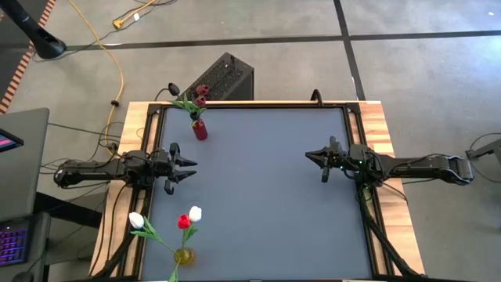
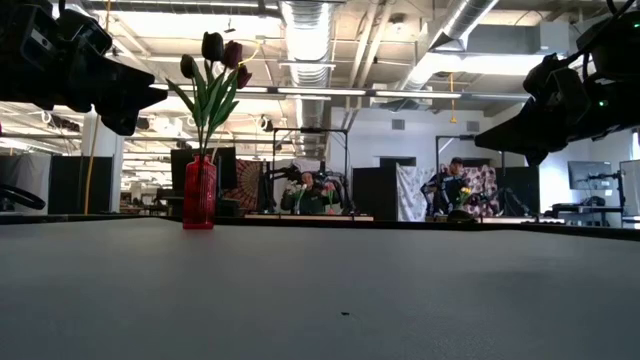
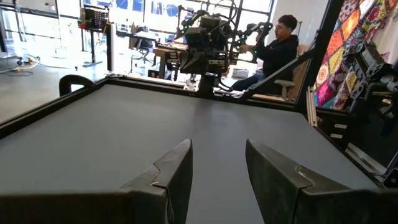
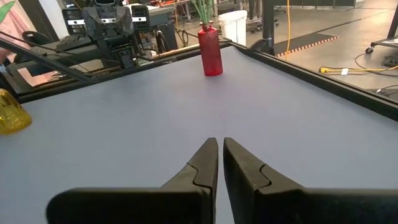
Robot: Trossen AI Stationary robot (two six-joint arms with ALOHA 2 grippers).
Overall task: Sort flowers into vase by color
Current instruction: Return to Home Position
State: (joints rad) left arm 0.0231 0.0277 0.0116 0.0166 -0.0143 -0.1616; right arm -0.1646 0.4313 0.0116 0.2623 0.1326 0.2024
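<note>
A red vase stands near the table's far left corner with dark red and blackish flowers stuck in it by their stems; the low view shows the vase upright. A yellow vase at the near left edge holds two white tulips and a red one. My left gripper hovers open at the table's left side, pointing level toward the right. My right gripper hovers shut at the right side, facing it. Neither has anything between its fingers, and my right gripper is also bare.
The grey table top lies between the two grippers. A black frame rail runs around the table. A black box stands on the floor beyond the far edge. A person sits in the room beyond the table's right side.
</note>
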